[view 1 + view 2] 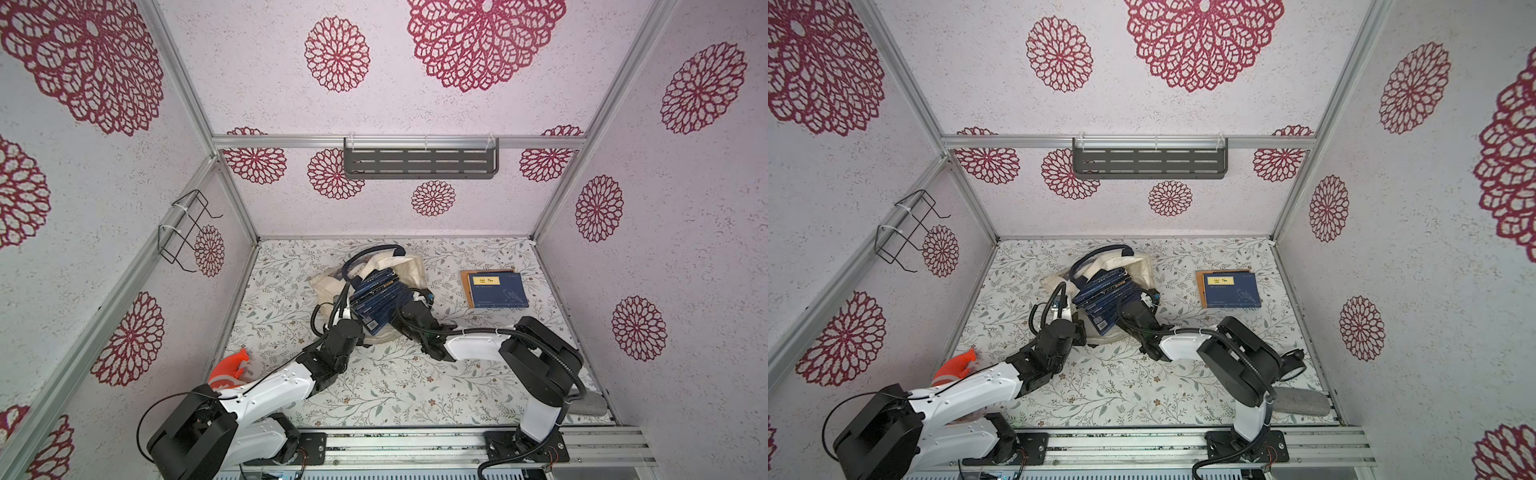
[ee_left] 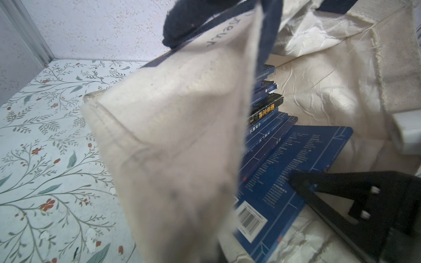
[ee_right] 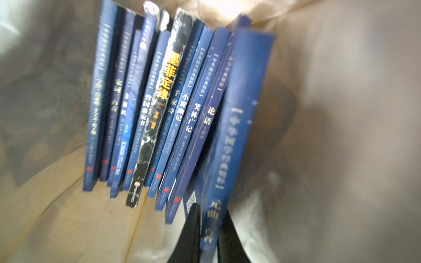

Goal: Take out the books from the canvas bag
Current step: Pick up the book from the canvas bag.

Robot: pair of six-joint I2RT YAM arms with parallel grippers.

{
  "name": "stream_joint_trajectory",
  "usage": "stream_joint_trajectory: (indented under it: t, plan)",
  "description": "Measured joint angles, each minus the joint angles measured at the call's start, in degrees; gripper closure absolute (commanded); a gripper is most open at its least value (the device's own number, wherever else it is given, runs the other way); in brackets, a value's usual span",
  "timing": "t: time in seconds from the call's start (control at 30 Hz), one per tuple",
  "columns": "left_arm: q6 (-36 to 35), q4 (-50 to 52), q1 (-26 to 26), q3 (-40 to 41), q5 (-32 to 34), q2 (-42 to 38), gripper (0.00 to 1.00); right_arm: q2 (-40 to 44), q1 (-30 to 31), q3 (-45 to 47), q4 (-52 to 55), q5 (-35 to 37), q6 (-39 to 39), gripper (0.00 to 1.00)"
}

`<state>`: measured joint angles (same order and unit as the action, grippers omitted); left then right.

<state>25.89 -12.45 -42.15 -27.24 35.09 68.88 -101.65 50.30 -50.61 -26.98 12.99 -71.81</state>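
The left gripper [image 1: 345, 297] is clamped shut on the rim of the large cream canvas bag [image 1: 409, 270] with navy strap handles, lifting the fabric so the mouth gapes. Inside the bag a row of thin dark blue paperback books [image 1: 374, 297] stands packed cover to cover. The right gripper [image 3: 210, 208] reaches in through the mouth, and its two black fingers pinch the near end of the outermost book [image 3: 241, 113], one on each cover beside the spine. That book shows its spine to the right wrist view, and its long axis runs away from the gripper, deeper into the bag, parallel to its neighbours. The pull looks best made straight back along that axis, out through the mouth, slowly, because a pinch at one end lets a thin paperback flex or swing and drag the next book along. The rim should be held high meanwhile. Outside the bag, on the right arm's side, a blue paperback [image 1: 498, 291] already lies flat on an orange-brown paperback [image 1: 466, 286] on the floral-patterned tabletop [image 1: 374, 386].
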Motion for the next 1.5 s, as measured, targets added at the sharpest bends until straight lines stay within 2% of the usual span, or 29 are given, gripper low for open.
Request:
stream_joint_trajectory:
  t: [0.1,0.2,0.27,0.37,0.53,0.6,0.8,0.93,1.17,1.5]
  plan:
    - [0.0,-0.07,-0.04,0.0,0.07,0.04,1.0,1.6,0.04,1.11,0.37,0.26,0.24,0.82]
    - [-0.2,-0.09,-0.2,0.0,0.15,0.09,1.0,1.7,0.09,1.57,0.31,0.39,1.57,0.67]
    - [-0.26,-0.04,-0.46,0.0,0.15,0.13,1.0,1.7,0.11,1.6,0.0,0.37,2.4,0.61]
    - [-0.39,-0.02,-0.68,0.0,0.15,0.17,1.0,1.51,0.11,1.57,-0.2,0.33,2.91,0.55]
    - [-0.44,0.0,-0.68,0.0,0.13,0.31,1.0,-0.83,0.15,1.11,-1.99,0.17,2.73,0.54]
    - [-0.44,-0.02,-0.68,0.0,0.13,0.42,1.0,-2.27,0.15,0.74,-2.4,-0.13,2.6,0.59]
    - [-0.44,0.0,-0.72,0.0,0.04,0.59,1.0,-4.11,0.13,0.42,-3.32,-1.18,0.66,0.85]
    - [-0.44,-0.02,-0.72,0.0,0.0,1.01,1.0,-3.08,0.02,0.85,-3.69,-1.2,-0.42,0.96]
    - [-0.44,0.31,-0.72,-0.15,0.39,1.01,1.0,4.81,0.04,5.95,-1.03,-1.27,0.44,1.0]
    - [-0.44,0.81,-0.87,-0.74,0.79,1.42,1.0,22.86,-0.13,12.0,5.42,-0.66,5.66,1.0]
